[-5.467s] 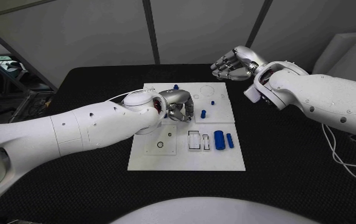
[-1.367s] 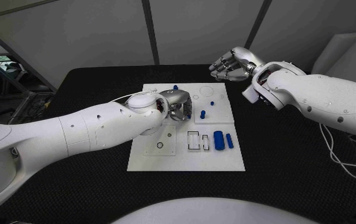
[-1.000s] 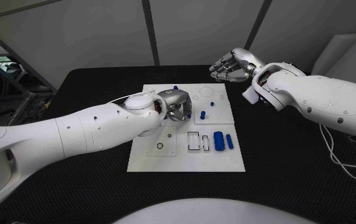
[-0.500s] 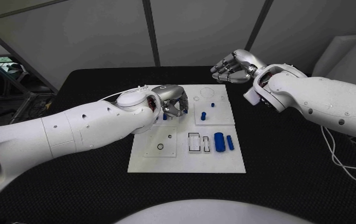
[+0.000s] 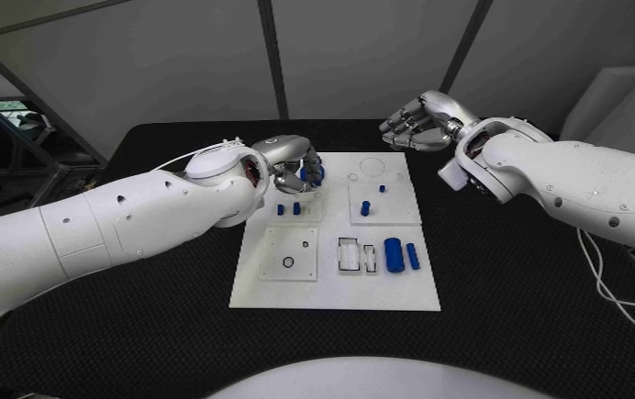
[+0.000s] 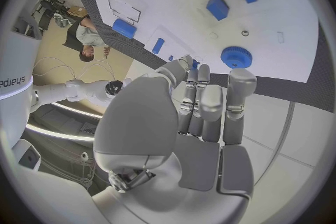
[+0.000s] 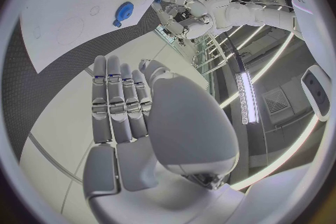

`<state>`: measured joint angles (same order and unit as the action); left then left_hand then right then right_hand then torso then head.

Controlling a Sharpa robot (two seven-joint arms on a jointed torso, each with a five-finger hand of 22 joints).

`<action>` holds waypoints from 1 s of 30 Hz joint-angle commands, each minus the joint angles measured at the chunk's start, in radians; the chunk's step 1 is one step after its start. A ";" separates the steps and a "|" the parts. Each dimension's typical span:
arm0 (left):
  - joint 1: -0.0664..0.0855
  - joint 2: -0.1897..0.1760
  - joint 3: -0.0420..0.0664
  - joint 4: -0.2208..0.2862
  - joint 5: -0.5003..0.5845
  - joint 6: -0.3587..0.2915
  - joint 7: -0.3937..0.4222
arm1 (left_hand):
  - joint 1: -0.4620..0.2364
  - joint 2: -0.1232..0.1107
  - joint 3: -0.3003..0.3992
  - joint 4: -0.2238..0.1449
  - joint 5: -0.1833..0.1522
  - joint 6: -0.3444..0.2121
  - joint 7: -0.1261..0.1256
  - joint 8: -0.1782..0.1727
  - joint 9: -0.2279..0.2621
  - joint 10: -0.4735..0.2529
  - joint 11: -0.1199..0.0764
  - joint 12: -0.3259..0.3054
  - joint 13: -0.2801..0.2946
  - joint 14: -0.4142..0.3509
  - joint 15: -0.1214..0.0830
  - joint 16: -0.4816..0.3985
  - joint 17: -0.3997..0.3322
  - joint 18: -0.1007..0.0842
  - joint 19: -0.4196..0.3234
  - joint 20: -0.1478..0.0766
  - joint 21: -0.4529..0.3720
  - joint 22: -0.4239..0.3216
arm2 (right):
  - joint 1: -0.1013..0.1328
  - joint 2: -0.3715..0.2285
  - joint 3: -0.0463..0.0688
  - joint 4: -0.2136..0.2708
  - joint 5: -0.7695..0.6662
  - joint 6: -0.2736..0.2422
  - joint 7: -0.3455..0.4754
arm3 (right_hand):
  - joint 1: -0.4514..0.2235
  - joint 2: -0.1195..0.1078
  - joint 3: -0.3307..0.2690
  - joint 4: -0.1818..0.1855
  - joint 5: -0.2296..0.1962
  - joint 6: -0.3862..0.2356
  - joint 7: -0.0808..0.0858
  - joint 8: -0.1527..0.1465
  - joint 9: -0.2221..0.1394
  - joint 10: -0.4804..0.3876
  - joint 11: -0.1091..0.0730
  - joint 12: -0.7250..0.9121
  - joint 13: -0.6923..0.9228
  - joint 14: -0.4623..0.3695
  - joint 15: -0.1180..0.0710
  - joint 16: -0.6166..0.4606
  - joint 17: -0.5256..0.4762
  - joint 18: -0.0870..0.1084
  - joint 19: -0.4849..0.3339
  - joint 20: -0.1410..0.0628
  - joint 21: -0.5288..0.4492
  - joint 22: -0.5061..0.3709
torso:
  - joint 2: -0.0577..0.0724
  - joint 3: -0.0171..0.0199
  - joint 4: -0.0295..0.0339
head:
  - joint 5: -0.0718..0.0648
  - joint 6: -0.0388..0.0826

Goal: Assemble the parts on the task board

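The white task board [image 5: 331, 289] lies in the middle of the black table. My left hand [image 5: 294, 171] hovers over the board's far left part, fingertips right beside a blue gear [image 5: 312, 175]. In the left wrist view the hand [image 6: 196, 117] has its fingers bent, pinching a small blue piece between thumb and fingertips, and the gear [image 6: 236, 57] lies just beyond them. Two small blue blocks [image 5: 289, 208] sit side by side on the board. My right hand [image 5: 421, 124] hangs off the board's far right corner, fingers loosely extended and holding nothing [image 7: 140, 123].
On the board's right half stand a blue peg [image 5: 364, 207] and a smaller blue stub [image 5: 383, 188]. A thick blue cylinder [image 5: 393, 254] and a thin one [image 5: 412, 254] lie near empty rectangular slots [image 5: 347, 254]. Black table surrounds the board.
My left hand has moved from the board's middle toward its far left, up to the gear, uncovering the two small blue blocks. My right hand has barely shifted.
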<state>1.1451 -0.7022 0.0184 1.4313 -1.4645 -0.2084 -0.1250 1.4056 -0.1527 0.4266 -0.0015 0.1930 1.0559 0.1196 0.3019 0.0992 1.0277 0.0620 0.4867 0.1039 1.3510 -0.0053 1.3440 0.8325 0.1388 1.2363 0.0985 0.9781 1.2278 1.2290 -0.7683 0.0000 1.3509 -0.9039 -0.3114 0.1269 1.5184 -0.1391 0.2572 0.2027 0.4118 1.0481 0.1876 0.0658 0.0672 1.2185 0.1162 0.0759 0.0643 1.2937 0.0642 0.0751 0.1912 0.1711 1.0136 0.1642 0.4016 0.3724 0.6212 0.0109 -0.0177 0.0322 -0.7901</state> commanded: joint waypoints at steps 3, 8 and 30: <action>0.001 -0.019 0.004 -0.009 0.024 0.003 -0.011 | -0.001 -0.009 0.008 0.000 0.004 0.005 0.000 -0.004 0.001 0.006 0.002 -0.006 -0.002 0.005 -0.001 0.003 0.000 -0.006 0.005 0.000 -0.002 0.001 | 0.001 -0.001 0.001 0.000 -0.002 -0.005 0.006 | -0.011 -0.002 0.005 -0.001 0.005 0.007 0.000 0.002 0.000 0.002 0.002 0.002 0.000 0.004 0.000 -0.002 -0.001 0.005 -0.006 -0.003 0.005 0.001 | 0.001 0.0010 -0.0014 | 0.006 0.000; 0.001 -0.033 0.005 -0.024 0.037 0.014 -0.013 | -0.002 -0.010 0.009 0.000 0.004 0.005 0.001 -0.004 0.001 0.006 0.002 -0.007 -0.002 0.004 -0.001 0.002 -0.004 -0.006 0.005 0.000 -0.002 0.002 | 0.001 -0.001 0.001 0.000 -0.002 -0.005 0.006 | -0.011 -0.002 0.005 -0.001 0.005 0.007 0.000 0.002 0.000 0.002 0.002 0.002 0.000 0.004 0.000 -0.002 -0.001 0.005 -0.006 -0.003 0.005 0.001 | 0.001 0.0013 -0.0020 | 0.008 0.000; -0.008 -0.015 0.002 -0.133 0.042 0.057 -0.006 | -0.019 -0.038 0.077 0.002 -0.003 0.019 0.012 -0.024 -0.003 0.033 0.012 -0.082 -0.029 0.014 0.007 0.019 0.019 -0.004 -0.003 0.006 -0.023 0.001 | 0.000 -0.003 0.001 0.002 -0.002 -0.005 0.006 | -0.015 -0.002 0.006 -0.001 0.006 0.006 0.000 0.002 0.000 0.001 0.002 0.001 0.000 0.003 0.000 -0.003 -0.001 0.005 -0.008 -0.002 0.005 0.002 | 0.002 0.0001 -0.0017 | 0.013 -0.001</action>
<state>1.1367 -0.7183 0.0204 1.3010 -1.4277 -0.1627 -0.1352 1.3881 -0.1808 0.5003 0.0000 0.1928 1.0684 0.1324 0.2798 0.0974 1.0554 0.0758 0.4068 0.0752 1.3584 0.0022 1.3593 0.8521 0.1387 1.2363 0.0984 0.9581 1.2277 1.2278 -0.7704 0.0000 1.3510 -0.9039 -0.3115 0.1269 1.5130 -0.1445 0.2572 0.2028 0.4118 1.0481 0.1877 0.0658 0.0672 1.2184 0.1161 0.0759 0.0643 1.2937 0.0642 0.0751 0.1913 0.1711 1.0099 0.1606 0.4016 0.3737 0.6231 0.0118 -0.0206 0.0463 -0.7903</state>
